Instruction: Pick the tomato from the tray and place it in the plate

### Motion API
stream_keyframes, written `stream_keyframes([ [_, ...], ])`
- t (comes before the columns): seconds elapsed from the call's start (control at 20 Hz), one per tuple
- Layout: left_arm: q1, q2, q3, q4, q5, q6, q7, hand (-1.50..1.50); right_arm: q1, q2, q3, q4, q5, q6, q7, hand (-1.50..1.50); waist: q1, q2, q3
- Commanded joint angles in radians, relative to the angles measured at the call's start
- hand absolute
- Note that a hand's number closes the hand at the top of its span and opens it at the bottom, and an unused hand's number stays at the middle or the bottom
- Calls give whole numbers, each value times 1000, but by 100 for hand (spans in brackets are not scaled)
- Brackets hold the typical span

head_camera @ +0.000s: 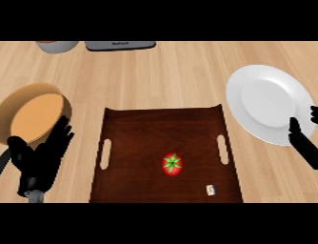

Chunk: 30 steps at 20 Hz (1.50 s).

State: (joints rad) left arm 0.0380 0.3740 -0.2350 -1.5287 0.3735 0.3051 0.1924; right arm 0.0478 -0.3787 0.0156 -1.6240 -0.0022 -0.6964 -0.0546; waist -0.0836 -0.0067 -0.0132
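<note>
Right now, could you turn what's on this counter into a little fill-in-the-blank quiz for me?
1. The tomato lies on the dark wooden ____.
2. The white plate holds ____.
3. The hand nearest the plate is the robot's ____ hand.
4. The pan sits on the tray's ____ side.

Missing words: tray; nothing; right; left.

We can read no text for certain. A grey appliance (120, 45) at the counter's far edge carries a small dark mark, too blurred for us to make out. A small white tag (210, 190) lies on the tray (130, 143); we see no readable print on it.
</note>
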Motion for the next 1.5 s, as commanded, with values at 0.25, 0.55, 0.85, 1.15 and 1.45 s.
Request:
stream_keyframes([
  [0.25,-16,-68,-63,90,-34,-37,-47,0,410,228,292,-330,409,-370,-25,-150,42,3,8],
  [0.55,-57,-83,-61,114,-37,-52,-44,0,589,147,364,-370,636,-167,254,-150,71,16,5],
  [0.85,-53,-87,-69,121,-39,-69,-48,0,634,171,444,-487,907,53,545,-150,100,21,4],
  [1.15,-49,-88,-71,87,-41,-69,-27,0,507,306,503,-545,1179,359,879,-150,113,15,8],
  [1.45,-62,-60,-24,138,-30,-121,-52,0,153,376,624,-382,1317,487,1232,-150,104,12,11],
])
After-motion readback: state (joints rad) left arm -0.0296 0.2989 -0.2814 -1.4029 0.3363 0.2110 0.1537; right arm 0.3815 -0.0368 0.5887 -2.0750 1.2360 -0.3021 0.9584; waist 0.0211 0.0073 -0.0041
